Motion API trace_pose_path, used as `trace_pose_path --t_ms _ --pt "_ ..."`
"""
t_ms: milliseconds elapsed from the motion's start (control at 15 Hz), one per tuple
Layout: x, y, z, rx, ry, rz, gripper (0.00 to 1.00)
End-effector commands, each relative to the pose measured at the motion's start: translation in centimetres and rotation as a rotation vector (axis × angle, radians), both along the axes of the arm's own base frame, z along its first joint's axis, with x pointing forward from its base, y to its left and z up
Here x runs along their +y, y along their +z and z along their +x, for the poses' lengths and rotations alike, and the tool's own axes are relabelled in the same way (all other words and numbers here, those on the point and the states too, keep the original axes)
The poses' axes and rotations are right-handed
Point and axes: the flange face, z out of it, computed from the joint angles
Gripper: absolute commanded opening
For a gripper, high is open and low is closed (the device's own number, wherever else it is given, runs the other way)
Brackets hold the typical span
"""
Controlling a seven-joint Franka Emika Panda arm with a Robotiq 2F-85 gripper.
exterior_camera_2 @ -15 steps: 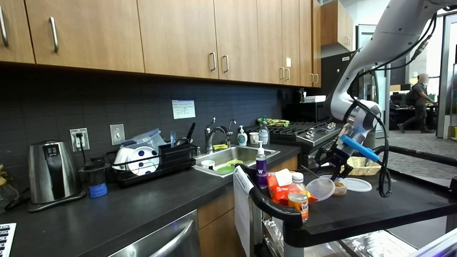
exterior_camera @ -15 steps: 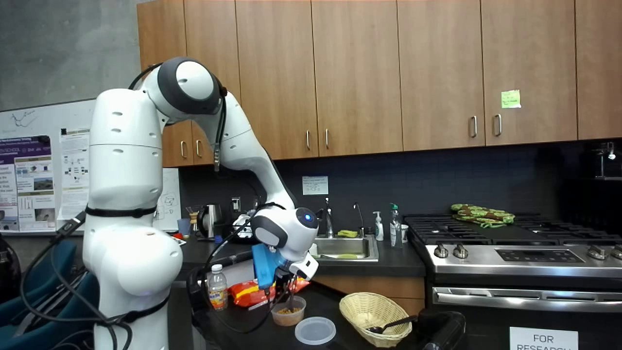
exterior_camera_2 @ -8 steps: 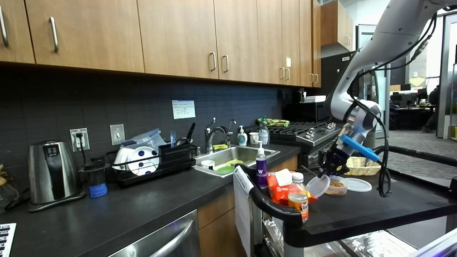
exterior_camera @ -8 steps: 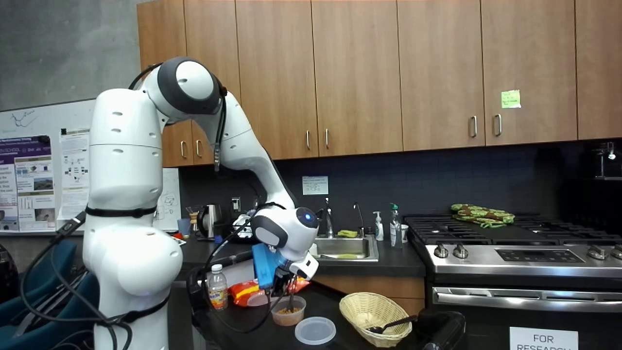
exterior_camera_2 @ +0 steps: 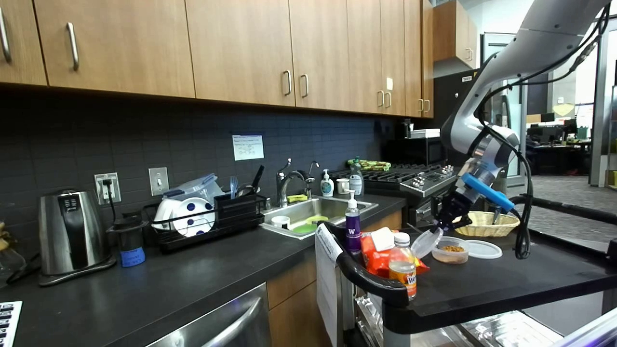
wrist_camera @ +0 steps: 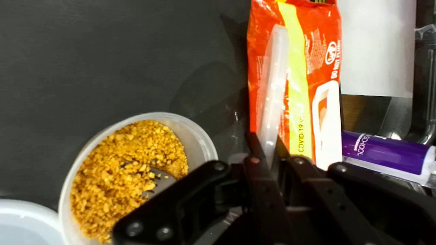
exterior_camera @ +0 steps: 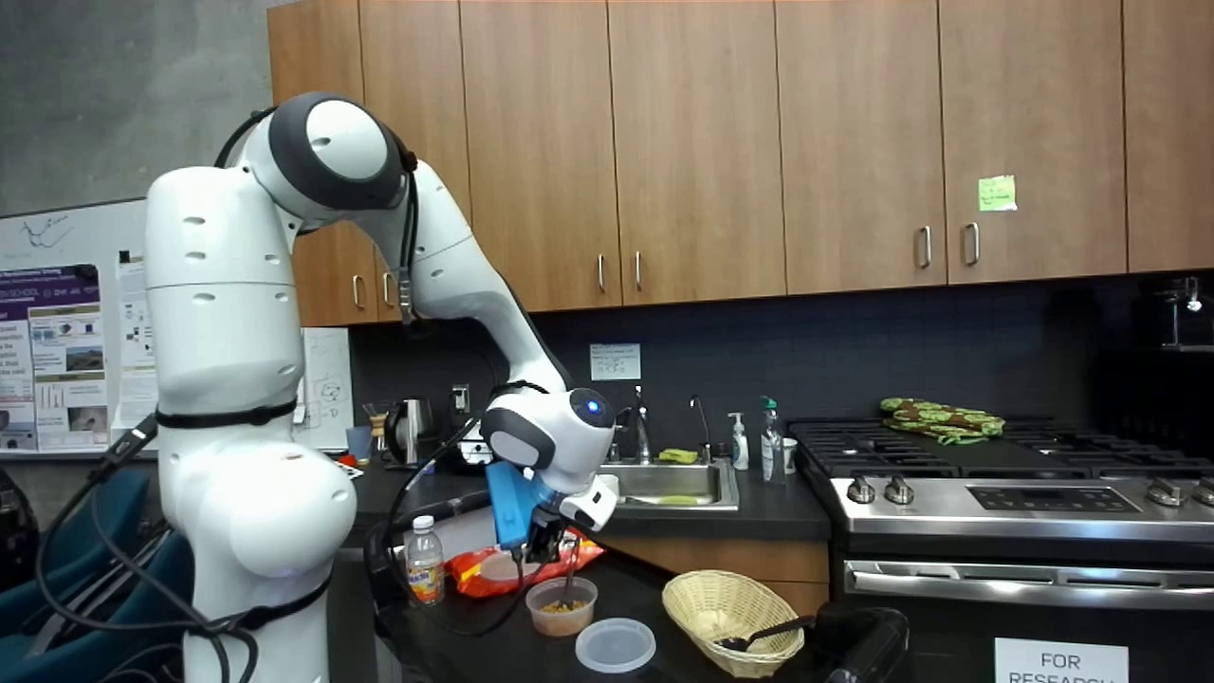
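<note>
My gripper (wrist_camera: 267,143) is shut on a clear plastic lid (wrist_camera: 274,81), which stands nearly edge-on between the fingertips in the wrist view. In an exterior view the lid (exterior_camera_2: 427,242) hangs tilted below the gripper (exterior_camera_2: 441,225), beside an uncovered clear tub (exterior_camera_2: 450,257). Yellow-orange crumbs (wrist_camera: 119,190) fill part of that tub, with a dark utensil (wrist_camera: 161,182) dipping into them. A second round lid (exterior_camera: 616,645) lies flat on the black cart top next to the tub.
A red wipes pack (wrist_camera: 296,68), a labelled clear bottle (exterior_camera_2: 403,265) and a purple pump bottle (exterior_camera_2: 353,226) stand along the cart's edge by the rail. A wicker basket (exterior_camera: 730,607) holds a black spoon (exterior_camera: 766,633). Sink (exterior_camera_2: 328,212) and stove (exterior_camera: 948,455) lie beyond.
The jaws, wide apart a second ago, have come together on the lid. Lid and gripper have risen slightly, and the arm has shifted a little back, uncovering more of the tub.
</note>
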Motion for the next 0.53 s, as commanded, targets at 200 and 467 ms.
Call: trace_pose_path --t_ms 200,467 --pt "-2.7 4.1 -3.7 -0.013 -0.116 -0.056 0.02" --pt "-6.9 6.6 -2.6 -0.012 -0.212 -0.122 0.02"
